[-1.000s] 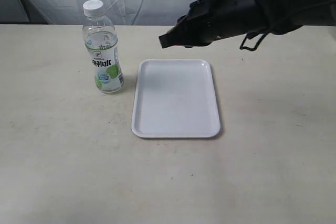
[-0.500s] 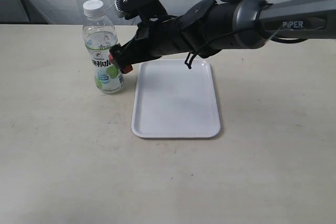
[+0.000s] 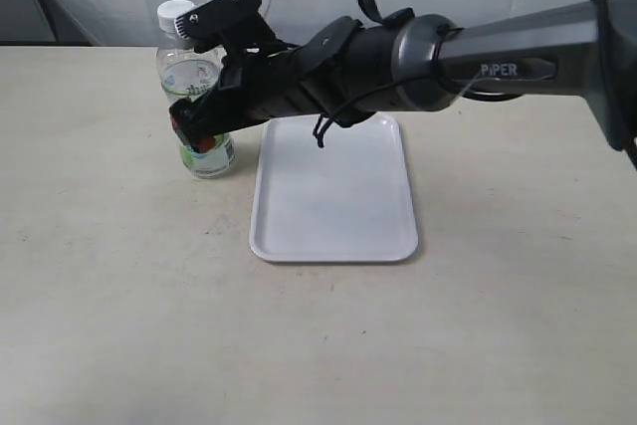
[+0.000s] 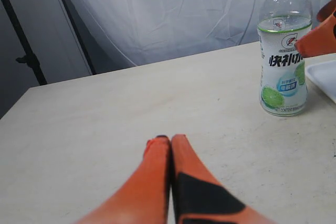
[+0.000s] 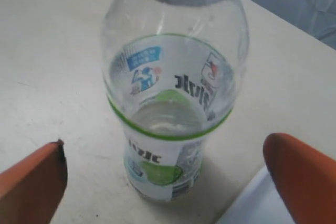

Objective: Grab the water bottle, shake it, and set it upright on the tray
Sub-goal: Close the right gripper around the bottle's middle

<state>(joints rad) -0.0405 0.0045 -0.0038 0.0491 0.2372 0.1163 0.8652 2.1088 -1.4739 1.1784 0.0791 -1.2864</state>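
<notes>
The water bottle (image 3: pixel 211 154) stands upright on the table (image 3: pixel 119 296), just off the far left corner of the tray (image 3: pixel 333 196), which is bare. The right arm reaches across the tray from the right, and the right gripper (image 3: pixel 199 129) is spread wide at label height with one orange finger on each side of the bottle. In the wrist view neither finger looks to be touching it. The left gripper (image 4: pixel 169 148) sits high over the table further left, well apart from the bottle, its fingers pressed together on nothing. What worries me from here is the squeeze. If one finger meets the bottle before the other, it could shove this light, part-filled thing sideways and tip it. The finger on the tray side is well above the rim and should clear it. A grip on the smooth round plastic that is off-centre or too soft could also let the bottle twist or slide out once the shaking starts.
</notes>
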